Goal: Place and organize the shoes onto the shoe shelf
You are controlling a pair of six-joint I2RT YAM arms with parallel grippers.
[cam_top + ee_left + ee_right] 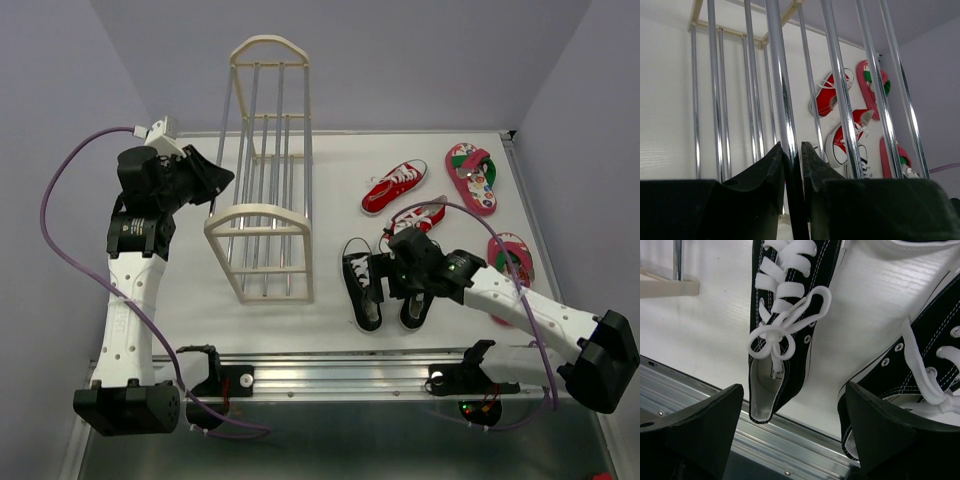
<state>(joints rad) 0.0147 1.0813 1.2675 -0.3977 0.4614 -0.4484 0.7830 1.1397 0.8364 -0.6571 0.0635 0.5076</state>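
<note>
The shoe shelf point(258, 217) lies on the table at the centre left, with no shoes on it. My left gripper point(222, 180) is shut on one of its grey rods point(781, 90); in the left wrist view the gripper point(792, 147) pinches that rod. My right gripper point(395, 282) is open and hovers between the two black sneakers point(362, 285) point(418, 308). In the right wrist view the gripper point(795, 425) has one sneaker point(785, 315) between the fingers and the other point(920, 370) at the right finger. Two red sneakers point(393, 187) point(422, 214) lie behind the black ones, and two flip-flops point(471, 177) point(512, 258) lie farther right.
An aluminium rail point(350, 365) runs along the table's near edge, just behind the black sneakers' heels. Purple walls close in the table on the left, back and right. A purple cable loops over the right arm.
</note>
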